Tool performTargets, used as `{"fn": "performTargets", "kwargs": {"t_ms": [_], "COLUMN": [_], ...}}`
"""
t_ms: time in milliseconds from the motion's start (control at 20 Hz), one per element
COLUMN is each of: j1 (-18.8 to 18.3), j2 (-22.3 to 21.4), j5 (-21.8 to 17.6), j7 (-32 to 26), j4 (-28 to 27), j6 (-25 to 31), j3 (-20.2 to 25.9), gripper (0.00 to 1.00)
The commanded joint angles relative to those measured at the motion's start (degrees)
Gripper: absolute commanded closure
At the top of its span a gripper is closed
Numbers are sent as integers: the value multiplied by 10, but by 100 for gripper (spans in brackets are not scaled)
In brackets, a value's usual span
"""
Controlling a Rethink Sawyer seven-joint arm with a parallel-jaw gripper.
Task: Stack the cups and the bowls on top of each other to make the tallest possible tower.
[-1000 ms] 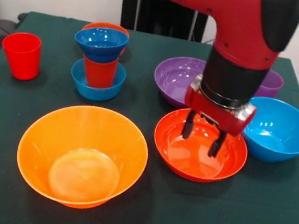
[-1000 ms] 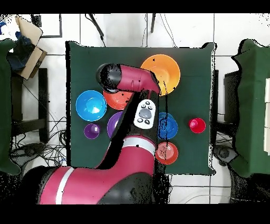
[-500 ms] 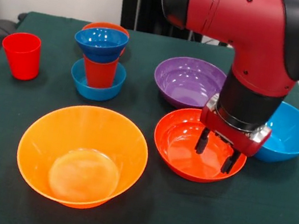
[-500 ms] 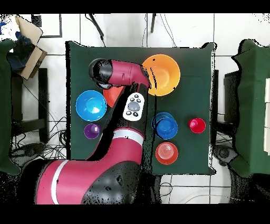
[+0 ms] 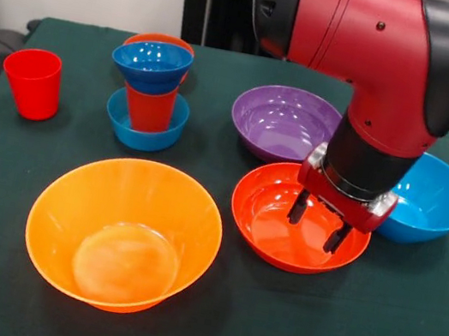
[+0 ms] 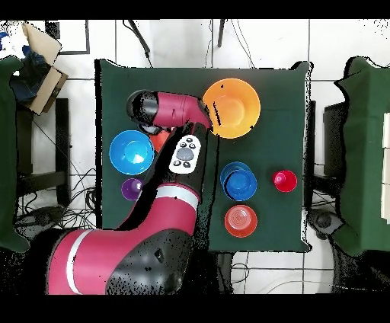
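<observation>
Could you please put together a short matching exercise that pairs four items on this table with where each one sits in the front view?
Things:
1. red cup
2. large yellow-orange bowl
3. gripper
4. dark blue small bowl

Places:
A. on top of a cup that stands in a small light blue bowl
B. alone near the table's left edge
C. over the red-orange bowl, fingers open
D. front left, nearest the camera

Pairs: 1-B, 2-D, 3-C, 4-A
</observation>
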Motion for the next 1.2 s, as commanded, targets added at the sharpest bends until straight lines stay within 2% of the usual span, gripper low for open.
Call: {"fn": "performTargets", "kwargs": {"t_ms": [50, 650, 1200], "j1": [15, 26, 60], "j2": [17, 13, 36], "j5": [23, 75, 99], "j7": [128, 123, 162], "j4": [-12, -8, -26], "j6": [31, 18, 16], "j3": [34, 58, 27], "gripper": [0, 0, 0]}}
